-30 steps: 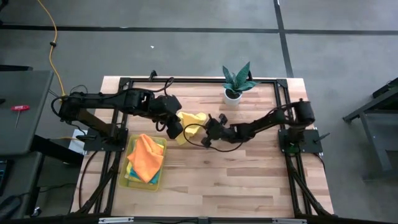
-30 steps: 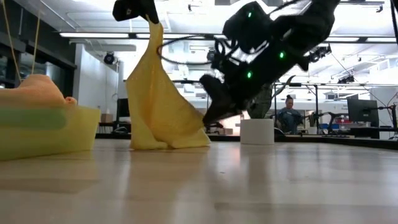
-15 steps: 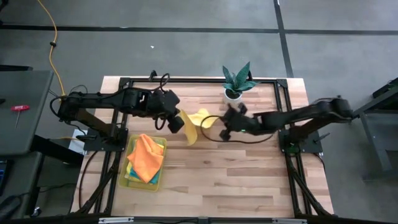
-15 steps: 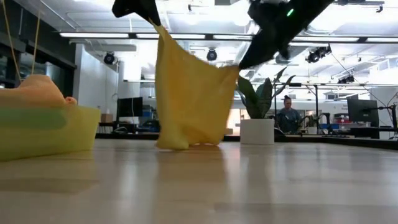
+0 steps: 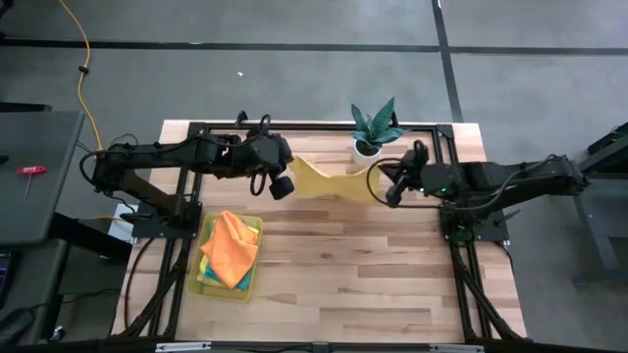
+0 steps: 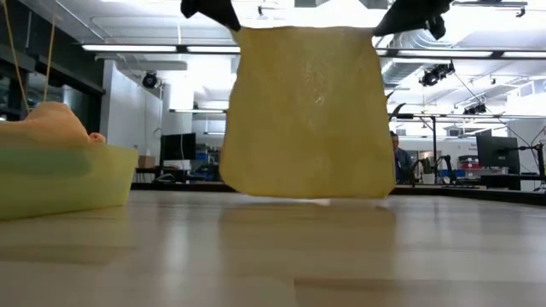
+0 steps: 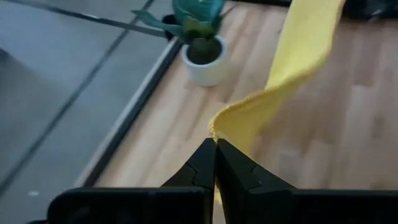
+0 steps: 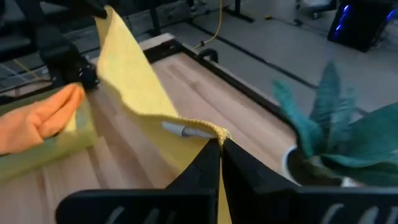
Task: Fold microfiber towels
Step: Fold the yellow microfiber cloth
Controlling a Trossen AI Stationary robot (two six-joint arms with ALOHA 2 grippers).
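Note:
A yellow towel (image 5: 332, 182) hangs spread out between my two grippers above the table's far middle; in the low view (image 6: 307, 111) it hangs as a flat sheet, its lower edge (image 6: 299, 193) just above the tabletop. My left gripper (image 5: 290, 167) is shut on its left top corner, my right gripper (image 5: 381, 176) on its right top corner. An orange towel (image 5: 232, 247) lies on top of other towels in the yellow tray (image 5: 253, 286) at the near left. My left gripper pinches the towel's top corner (image 7: 219, 129) between its two shut fingers. The towel hangs below and runs off toward the other gripper. My right gripper pinches the other top corner (image 8: 214, 132) between its two shut fingers. The top edge (image 6: 307, 29) curves between the two holds.
A small potted plant (image 5: 373, 129) in a white pot stands at the far edge, just behind the towel. The tray with the stacked towels also shows in the low view (image 6: 64, 175). Bare wood lies in the table's middle and near right.
My right gripper has gone up and toward the table's right edge with its corner. My left gripper has shifted a little toward the far edge. The towel, hanging from my left gripper with its lower part on the table before, is now spread flat between them and lifted off the table.

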